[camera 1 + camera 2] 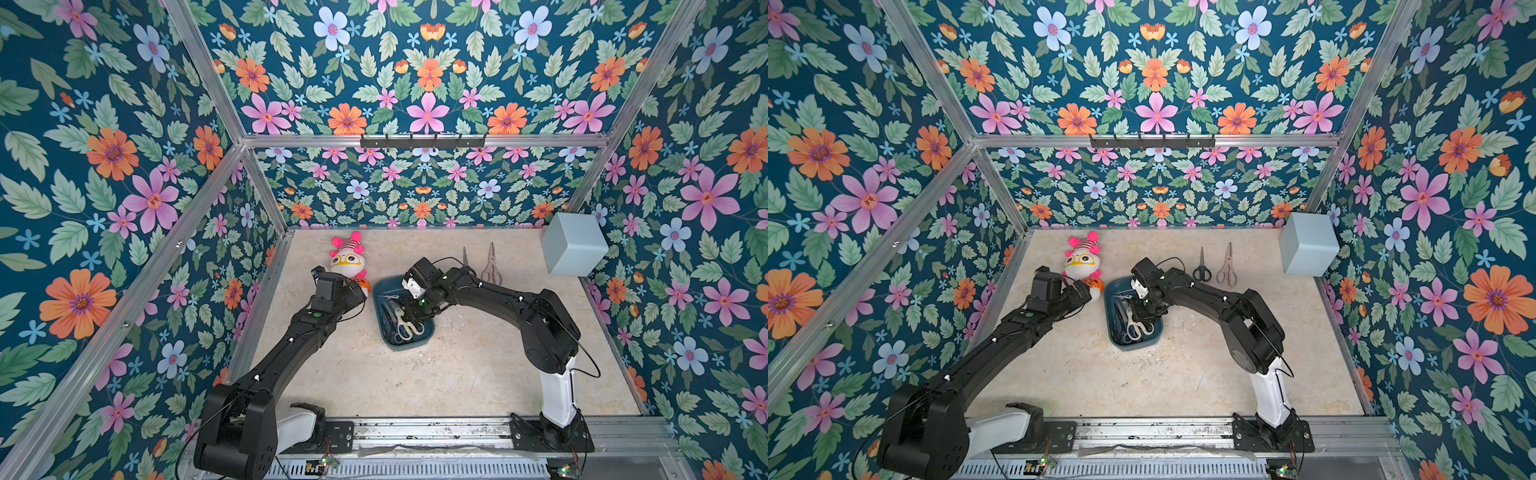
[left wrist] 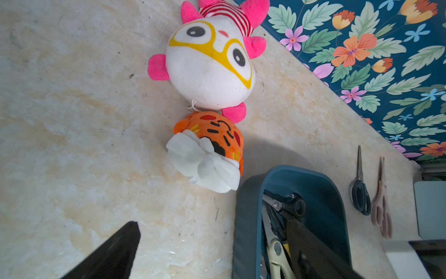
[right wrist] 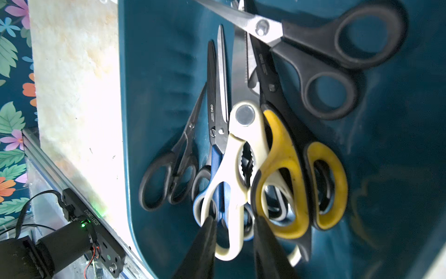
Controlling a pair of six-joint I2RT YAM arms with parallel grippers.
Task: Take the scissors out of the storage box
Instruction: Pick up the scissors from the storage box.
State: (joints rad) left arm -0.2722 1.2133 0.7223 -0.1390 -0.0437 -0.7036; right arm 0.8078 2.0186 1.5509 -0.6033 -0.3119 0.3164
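- Dark teal plastic storage box (image 3: 156,72) sits on the mottled beige counter (image 1: 457,374), holding a heap of metal-bladed scissors (image 3: 284,157) with black, blue, yellow and cream handles.
- Right pincer (image 3: 234,224) straddles the cream-handled pair (image 3: 241,145) at its loop; whether it pinches, I cannot tell.
- Left pincer (image 2: 212,224) spread wide near the box's rim.
- Farther back, a black-handled pair (image 1: 1201,268) and a pale pink pair (image 1: 1227,266) lie side by side on the counter.

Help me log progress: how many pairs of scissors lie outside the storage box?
2. A dark-handled pair and a pale pink pair lie side by side on the table beyond the storage box; the right arm may hide others.
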